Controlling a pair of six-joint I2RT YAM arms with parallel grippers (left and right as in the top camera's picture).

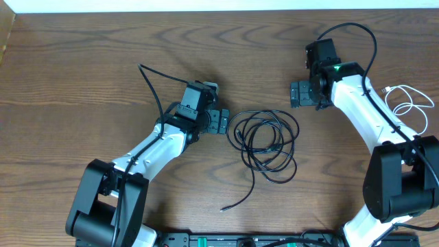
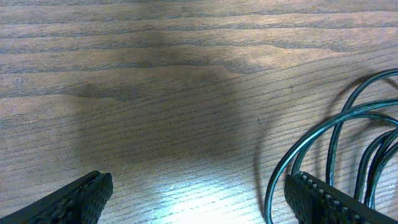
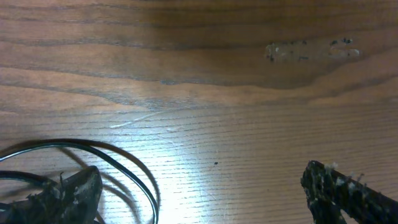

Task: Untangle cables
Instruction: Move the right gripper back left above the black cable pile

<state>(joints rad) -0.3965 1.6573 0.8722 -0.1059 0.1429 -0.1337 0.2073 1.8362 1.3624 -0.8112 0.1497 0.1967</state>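
The black cable [image 1: 264,140] lies loosely coiled mid-table [image 1: 82,55] with one end trailing toward the front, and I can't make out how its loops cross. A white cable [image 1: 410,101] at the far right is partly behind the right arm. The left gripper [image 1: 221,121] sits just beside the coil and the right gripper [image 1: 298,94] near it, both with fingers wide apart, holding nothing.
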